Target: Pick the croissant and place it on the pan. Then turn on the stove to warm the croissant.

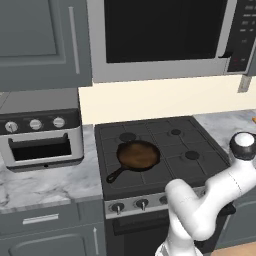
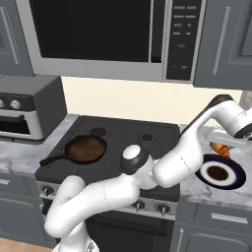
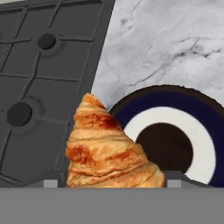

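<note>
My gripper is shut on the golden, lumpy croissant, which fills the space between the two finger tips. In the right base view the gripper hangs over the right counter with the croissant under the hand, just above a dark plate. The pan sits on the front left burner of the black stove, its long handle pointing to the front left. Small dark knobs line the stove's silver front panel.
A dark round plate with a white ring lies on the marble counter right of the stove, below the croissant. A silver toaster oven stands on the left counter. A microwave hangs above the stove.
</note>
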Controlling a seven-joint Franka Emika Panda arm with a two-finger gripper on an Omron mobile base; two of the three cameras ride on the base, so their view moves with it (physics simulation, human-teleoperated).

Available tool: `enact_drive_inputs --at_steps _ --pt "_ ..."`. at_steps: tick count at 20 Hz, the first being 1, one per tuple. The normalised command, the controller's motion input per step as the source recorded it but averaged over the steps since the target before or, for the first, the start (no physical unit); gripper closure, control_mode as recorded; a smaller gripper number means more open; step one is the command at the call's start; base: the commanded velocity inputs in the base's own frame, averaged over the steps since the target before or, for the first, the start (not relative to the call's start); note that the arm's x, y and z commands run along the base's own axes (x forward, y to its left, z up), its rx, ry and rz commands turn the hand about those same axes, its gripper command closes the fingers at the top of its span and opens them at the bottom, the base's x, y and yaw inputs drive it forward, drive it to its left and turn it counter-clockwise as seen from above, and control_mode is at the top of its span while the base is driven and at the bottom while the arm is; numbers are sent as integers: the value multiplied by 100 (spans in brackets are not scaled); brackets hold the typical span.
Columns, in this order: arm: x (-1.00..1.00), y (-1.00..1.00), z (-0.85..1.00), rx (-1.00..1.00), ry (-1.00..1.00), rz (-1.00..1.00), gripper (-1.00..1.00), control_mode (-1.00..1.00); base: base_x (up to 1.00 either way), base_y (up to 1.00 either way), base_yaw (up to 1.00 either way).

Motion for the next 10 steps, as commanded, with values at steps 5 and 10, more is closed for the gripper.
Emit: enact_drive_inputs --at_steps 5,10 --pt "-59 100 -5 -23 -38 16 100 -100 0 0 0" --pt "-67 100 -68 -23 -39 17 100 -100 0 0 0"
